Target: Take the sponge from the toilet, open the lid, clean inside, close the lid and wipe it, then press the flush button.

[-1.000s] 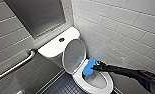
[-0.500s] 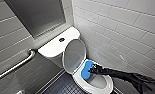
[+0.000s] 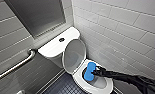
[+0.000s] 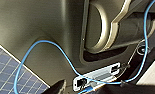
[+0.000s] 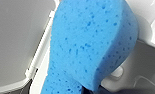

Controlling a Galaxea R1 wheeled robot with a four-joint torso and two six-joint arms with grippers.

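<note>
White glossy ceramic toilet [image 3: 53,48] is standing in a corner, pale tiled wall [image 3: 123,30] close on one side, metal grab bar [image 3: 18,63] on the other. Its white oval seat lid [image 3: 74,56] is leaning upright in front of the small dark round flush button [image 3: 61,39]. The right gripper [image 3: 96,73] is clamping the bright blue soft sponge [image 3: 90,71] inside the toilet, a few centimeters from where it was half a second ago.
</note>
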